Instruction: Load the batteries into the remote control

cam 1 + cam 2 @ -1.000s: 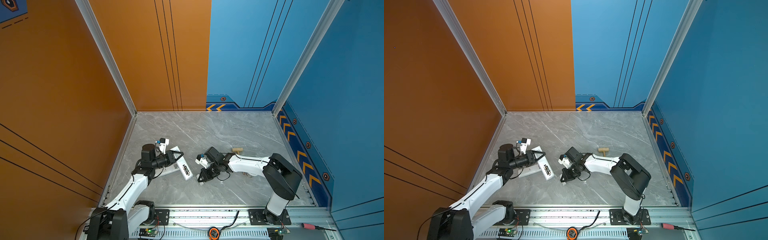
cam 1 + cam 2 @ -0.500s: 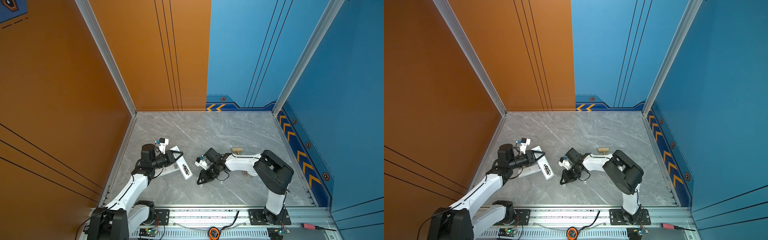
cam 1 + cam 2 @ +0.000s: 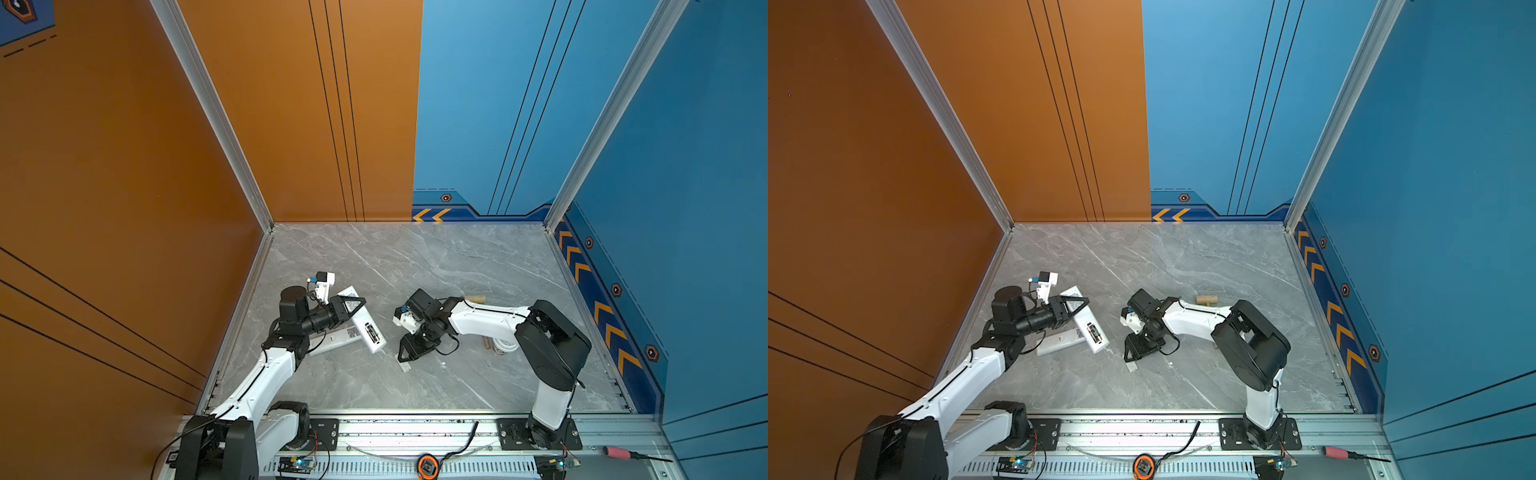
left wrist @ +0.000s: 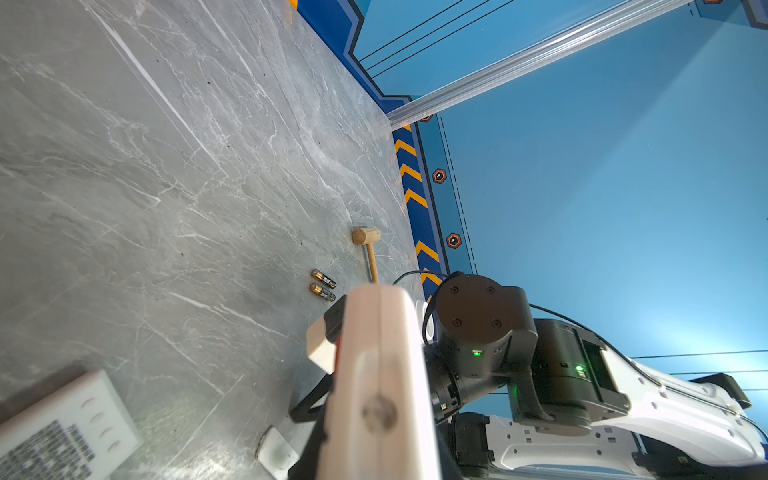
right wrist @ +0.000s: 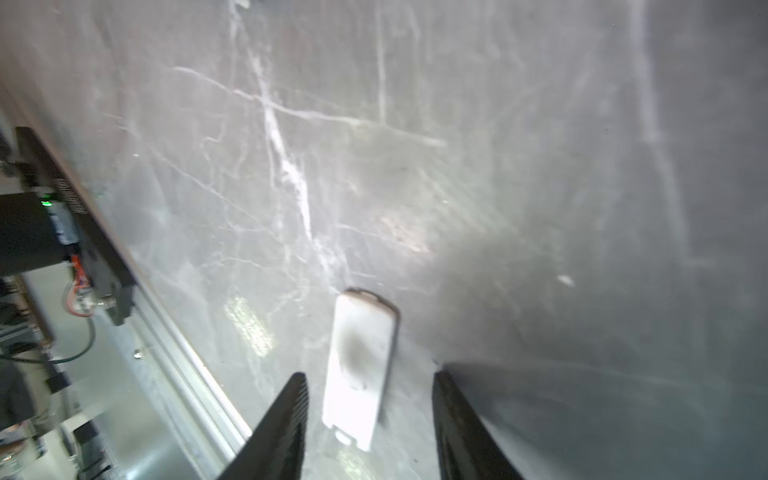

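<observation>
Over on the left side of the tabletop, the left gripper has its jaws clamped on a white remote control, gripping it at its far end. The remote control runs at a slant toward the front edge, with a dark recess on its upturned face; what sits inside it is too small to tell. In the left wrist view the same remote control fills the foreground as a pale blur.

Just beside it lies a second remote, flat on the tabletop with a printed label facing up, its end tucked under the held one in both top views.

Moving to the middle now: a small white battery cover lies flat on the marble. The right gripper hangs right over it, jaws spread, with one black finger on each side of the cover and a gap showing on both sides. It's holding nothing.

Further right, the left wrist view picks out two batteries, side by side on the tabletop, black with copper ends, just beside the handle of a wooden mallet. In the top views the right arm covers that spot, though the mallet's head peeks out behind it.

Far right, a red-handled screwdriver rests on the front rail.
</observation>
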You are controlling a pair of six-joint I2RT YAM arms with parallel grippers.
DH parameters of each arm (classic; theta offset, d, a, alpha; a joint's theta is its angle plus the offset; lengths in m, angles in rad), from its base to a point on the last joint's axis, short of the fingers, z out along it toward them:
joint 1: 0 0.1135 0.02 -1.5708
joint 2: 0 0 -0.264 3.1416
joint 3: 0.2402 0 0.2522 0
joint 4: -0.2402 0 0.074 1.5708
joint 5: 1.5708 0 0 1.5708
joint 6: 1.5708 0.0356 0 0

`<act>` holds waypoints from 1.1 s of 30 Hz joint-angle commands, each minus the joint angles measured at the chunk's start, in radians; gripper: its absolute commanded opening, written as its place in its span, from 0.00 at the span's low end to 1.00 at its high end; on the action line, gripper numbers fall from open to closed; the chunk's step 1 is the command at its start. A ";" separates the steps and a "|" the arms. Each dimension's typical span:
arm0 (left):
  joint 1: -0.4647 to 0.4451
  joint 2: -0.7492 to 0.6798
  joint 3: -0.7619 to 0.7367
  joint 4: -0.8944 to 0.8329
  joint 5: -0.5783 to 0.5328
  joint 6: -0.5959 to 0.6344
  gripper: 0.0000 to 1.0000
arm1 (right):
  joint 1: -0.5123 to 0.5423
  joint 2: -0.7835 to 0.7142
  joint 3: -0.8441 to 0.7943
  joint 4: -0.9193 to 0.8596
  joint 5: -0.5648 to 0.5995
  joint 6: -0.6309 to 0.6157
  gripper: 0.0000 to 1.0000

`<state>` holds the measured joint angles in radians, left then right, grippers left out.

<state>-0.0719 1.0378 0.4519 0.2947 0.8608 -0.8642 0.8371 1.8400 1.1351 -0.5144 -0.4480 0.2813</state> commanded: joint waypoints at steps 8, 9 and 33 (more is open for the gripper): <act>0.008 -0.026 0.011 -0.154 -0.043 0.092 0.00 | 0.193 0.001 0.154 -0.312 0.281 0.102 0.62; 0.009 -0.030 0.009 -0.175 -0.054 0.101 0.00 | 0.202 0.010 0.161 -0.313 0.286 0.113 0.63; 0.012 -0.070 -0.035 -0.184 -0.093 0.083 0.00 | 0.224 0.106 0.229 -0.392 0.369 0.160 0.58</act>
<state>-0.0700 0.9817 0.4255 0.1074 0.7696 -0.7853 1.0546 1.9415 1.3472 -0.8566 -0.1070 0.4458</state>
